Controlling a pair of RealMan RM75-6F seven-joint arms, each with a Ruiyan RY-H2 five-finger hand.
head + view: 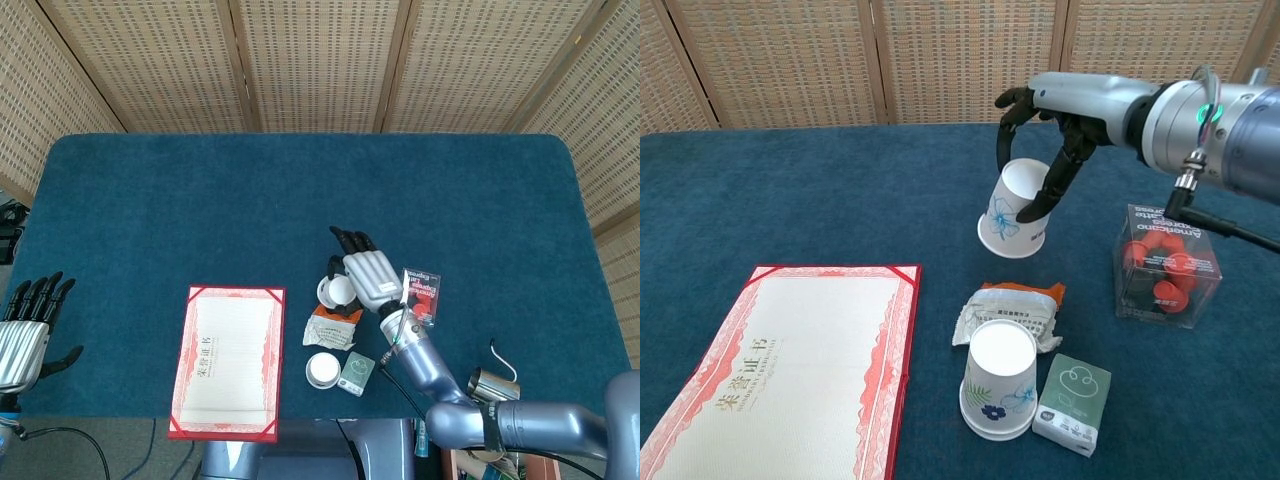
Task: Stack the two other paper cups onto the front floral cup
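Transfer step: right hand [1045, 150] fingers [1052, 180] are clamped on a tilted cup [1014, 210], clear of the table [840, 200]. Next, carry it toward 6 o'clock over the front floral cup [998, 380] and seat it squarely.

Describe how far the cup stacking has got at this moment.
Done: one cup is stacked on the front floral cup, which stands upside down. In hand: the right hand holds a second cup tilted, clear of the table. Left: setting it on the front cup. The left hand is idle.
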